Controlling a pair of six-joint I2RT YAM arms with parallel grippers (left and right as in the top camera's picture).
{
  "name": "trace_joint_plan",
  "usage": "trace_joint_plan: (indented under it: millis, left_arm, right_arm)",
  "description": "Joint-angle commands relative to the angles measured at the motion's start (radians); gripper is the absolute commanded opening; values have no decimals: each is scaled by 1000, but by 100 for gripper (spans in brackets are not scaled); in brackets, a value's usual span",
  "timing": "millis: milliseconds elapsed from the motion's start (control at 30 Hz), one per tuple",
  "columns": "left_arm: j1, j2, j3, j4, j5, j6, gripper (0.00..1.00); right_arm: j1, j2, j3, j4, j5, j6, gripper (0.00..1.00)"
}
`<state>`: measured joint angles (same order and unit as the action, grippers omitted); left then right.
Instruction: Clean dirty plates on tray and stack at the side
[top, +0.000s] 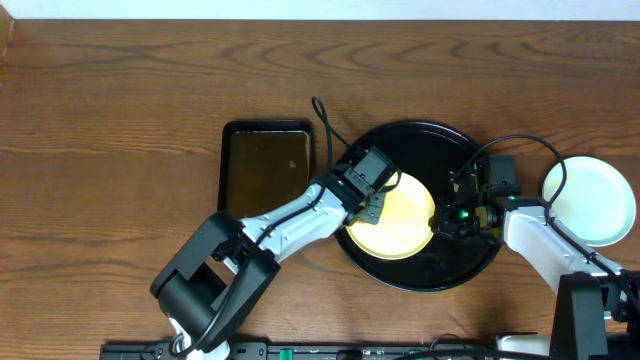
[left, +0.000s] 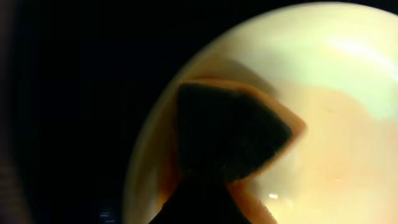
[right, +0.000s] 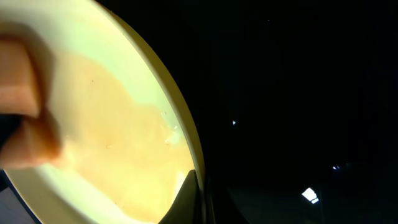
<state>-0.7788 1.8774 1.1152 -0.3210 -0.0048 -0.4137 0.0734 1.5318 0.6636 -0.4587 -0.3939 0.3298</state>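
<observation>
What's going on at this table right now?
The left hand presses a sponge onto the yellow plate, which sits in the round black tray. The right hand pinches that plate's rim, apparently steadying it. A pale plate sits on the tabletop, off the tray.

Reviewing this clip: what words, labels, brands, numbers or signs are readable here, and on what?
None readable. The yellow plate, pale plate, black round tray, rectangular tray, sponge, left arm and right arm show no print.
A small green light on the right arm is not a character.
</observation>
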Motion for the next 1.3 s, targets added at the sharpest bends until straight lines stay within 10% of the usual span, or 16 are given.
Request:
trace_joint_plan:
  millis: [0, 1267]
  left_arm:
    - [39, -17, 3, -24, -120, 13, 8]
    - [414, -316, 2, -306, -120, 13, 9]
  right_arm:
    - [9, 7, -6, -5, -22, 6, 1]
    - [9, -199, 56, 17, -40, -103, 1]
